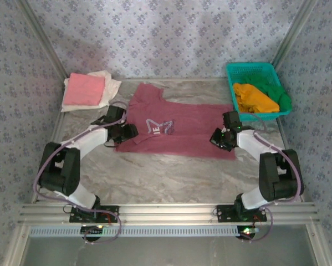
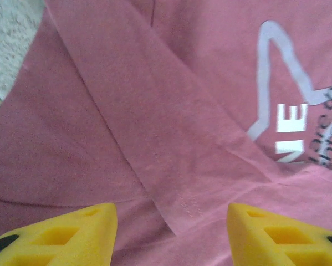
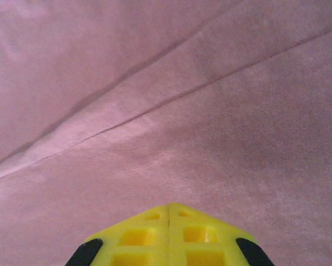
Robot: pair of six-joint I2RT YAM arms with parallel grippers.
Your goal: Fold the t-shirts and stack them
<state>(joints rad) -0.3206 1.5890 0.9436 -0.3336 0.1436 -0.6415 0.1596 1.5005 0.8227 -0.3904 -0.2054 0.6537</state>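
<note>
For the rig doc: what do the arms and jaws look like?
The left arm and right arm have white links, black joint housings, lilac cables looped alongside. The jaws are yellow wedges with rectangular cut-outs and black patches at the outer edges.

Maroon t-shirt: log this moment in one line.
maroon t-shirt: spread flat, sleeve folded in | left jaws: open over sleeve | right jaws: shut over shirt

Soft, even light is falling from overhead. Thin shadows are lying along creases of the maroon cloth t-shirt (image 3: 154, 83) just ahead of the yellow-tipped right gripper (image 3: 168, 209). Both wrist views are reading slightly soft and grainy.
</note>
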